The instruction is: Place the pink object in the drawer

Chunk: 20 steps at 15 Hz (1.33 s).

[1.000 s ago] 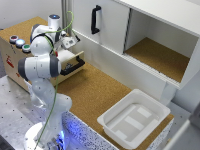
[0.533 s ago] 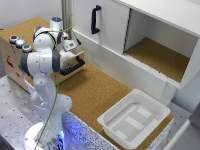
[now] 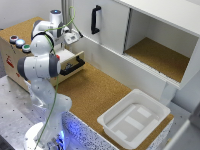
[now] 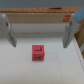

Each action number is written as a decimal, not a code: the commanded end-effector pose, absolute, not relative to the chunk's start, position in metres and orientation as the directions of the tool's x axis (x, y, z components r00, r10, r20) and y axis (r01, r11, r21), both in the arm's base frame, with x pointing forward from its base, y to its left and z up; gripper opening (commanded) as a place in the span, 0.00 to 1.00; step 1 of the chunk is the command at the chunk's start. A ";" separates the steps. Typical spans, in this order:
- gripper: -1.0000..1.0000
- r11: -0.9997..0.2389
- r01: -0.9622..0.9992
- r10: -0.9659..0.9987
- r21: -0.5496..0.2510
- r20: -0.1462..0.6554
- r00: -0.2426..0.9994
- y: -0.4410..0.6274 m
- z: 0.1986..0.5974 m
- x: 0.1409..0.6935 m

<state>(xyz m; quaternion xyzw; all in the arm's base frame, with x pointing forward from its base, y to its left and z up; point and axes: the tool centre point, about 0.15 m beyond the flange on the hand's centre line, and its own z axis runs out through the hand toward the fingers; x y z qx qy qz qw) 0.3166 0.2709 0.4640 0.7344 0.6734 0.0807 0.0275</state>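
Observation:
The pink object (image 4: 38,53), a small reddish-pink cube, lies on the pale floor of the drawer (image 4: 57,67). My gripper (image 4: 38,42) hangs open just above it, one finger on each side and neither touching it. In the exterior view the drawer (image 3: 75,61) stands pulled out of the light wooden box, its black bar handle facing front. My gripper (image 3: 66,41) is over the drawer there, and the arm's elbow partly hides the fingertips. The cube cannot be made out clearly in that view.
Red, blue and green buttons (image 3: 19,43) sit on top of the wooden box (image 3: 12,62). A large white cabinet (image 3: 112,30) with a black vertical handle and an open compartment stands behind. A white plastic tub (image 3: 132,120) rests at the exterior view's lower right.
The wrist has shifted slightly upward and towards the exterior view's right above the drawer. My gripper has also opened wider. The cube has also moved down onto the drawer floor.

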 end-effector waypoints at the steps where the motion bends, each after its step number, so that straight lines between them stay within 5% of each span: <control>1: 1.00 -0.078 0.979 0.995 0.187 0.071 0.066 0.254 0.488 0.309; 16: 1.00 -0.090 0.979 0.993 0.183 0.093 0.073 0.262 0.485 0.306; 20: 1.00 -0.008 0.977 0.996 0.213 0.087 -0.010 0.303 0.526 0.292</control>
